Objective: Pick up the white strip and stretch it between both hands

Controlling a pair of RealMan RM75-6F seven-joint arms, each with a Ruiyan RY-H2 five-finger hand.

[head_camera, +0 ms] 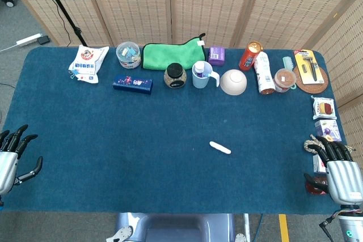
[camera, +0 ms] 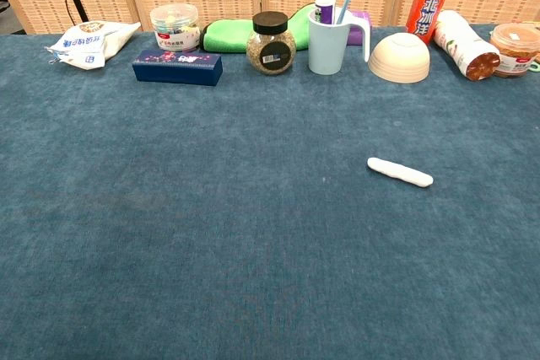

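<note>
The strip [head_camera: 220, 148] lies alone mid-table, before the bowl [head_camera: 233, 81], well apart from both hands.

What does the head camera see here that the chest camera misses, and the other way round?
Only the head view shows the two hands: the left hand and right hand hover above the table's near corners, fingers apart, holding nothing. It also shows the razor pack on a round mat and small packets along the right edge. Only the chest view shows the red can and the mug from the side. Both show the white strip lying alone on the blue cloth, the upturned bowl and the green towel.
</note>
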